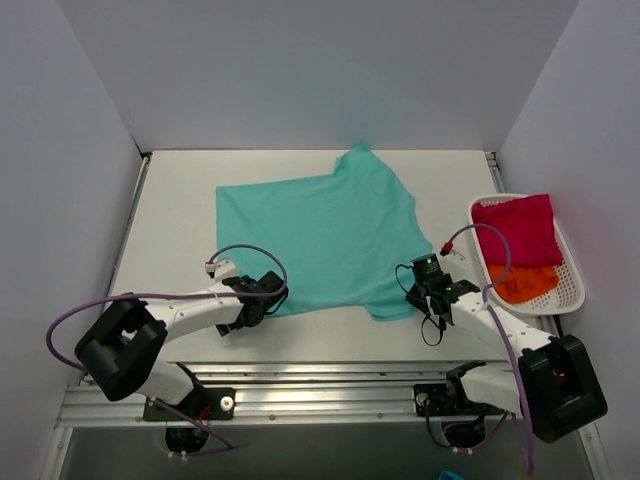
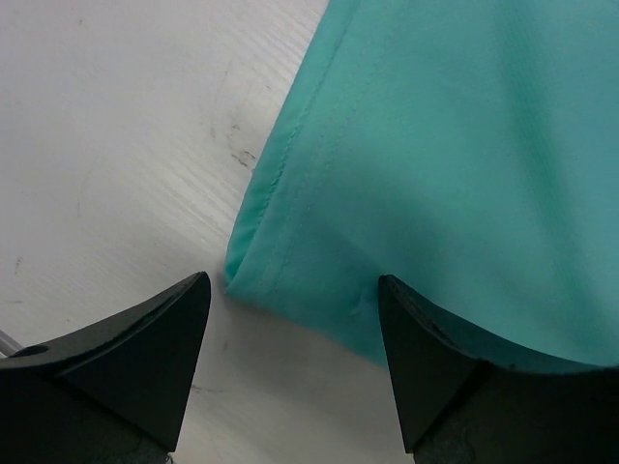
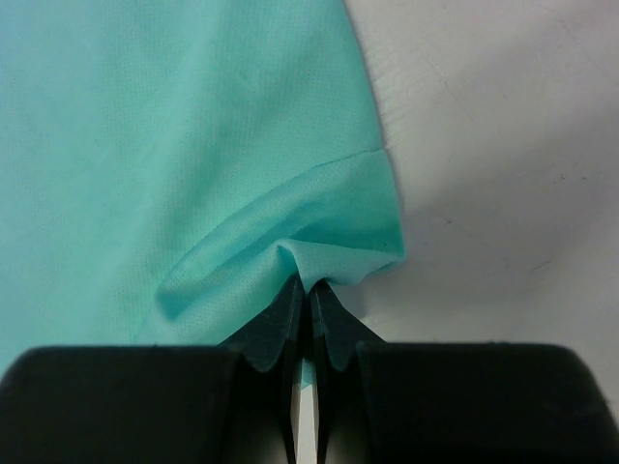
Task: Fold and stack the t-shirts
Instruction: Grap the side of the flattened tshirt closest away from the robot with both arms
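3 t-shirts are in view. The teal t-shirt [image 1: 320,235] lies spread flat on the middle of the table [image 1: 180,200], with 1 sleeve pointing to the far side. The crimson-pink t-shirt [image 1: 520,225] and the orange t-shirt [image 1: 525,283] sit bunched in the white mesh basket [image 1: 572,270] at the right edge, the crimson-pink one on the far side of the orange.

The right gripper [image 3: 308,290] has its jaws pressed together on a small pucker of teal hem at the shirt's near right corner. The left gripper [image 2: 290,290] is at the near left corner with its jaws spread wide. 1 finger is over bare table to the left of the hem and the other is over the cloth, so the corner lies between them ungripped (whether the tips touch the table I cannot tell).

As I judge it, the first fold is being set up with only 1 of 2 corners secured. If the left jaws shut too high, they could miss the thin hem or catch a single layer. A lift would then drag the shirt from the right corner alone and skew it. The right pinch holds little cloth, so a quick pull could slip it free. Uneven lifting by the 2 arms would leave a crooked fold that stacks badly.
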Motion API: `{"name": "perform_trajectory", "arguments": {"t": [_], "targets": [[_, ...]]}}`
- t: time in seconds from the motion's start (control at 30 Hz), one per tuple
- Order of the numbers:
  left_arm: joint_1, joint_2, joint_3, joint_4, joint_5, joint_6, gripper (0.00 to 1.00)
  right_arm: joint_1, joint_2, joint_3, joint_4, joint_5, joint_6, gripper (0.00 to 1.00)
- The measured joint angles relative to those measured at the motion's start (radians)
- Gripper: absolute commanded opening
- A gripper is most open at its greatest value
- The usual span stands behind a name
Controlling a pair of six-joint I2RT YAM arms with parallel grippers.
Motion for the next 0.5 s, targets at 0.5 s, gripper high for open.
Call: {"name": "perform_trajectory", "arguments": {"t": [0.5], "targets": [[-0.085,0.047,0.029,0.010,-0.008,-0.092,0.43,0.000,0.002,0.000,0.004,-0.002,-0.008,0.00]]}}
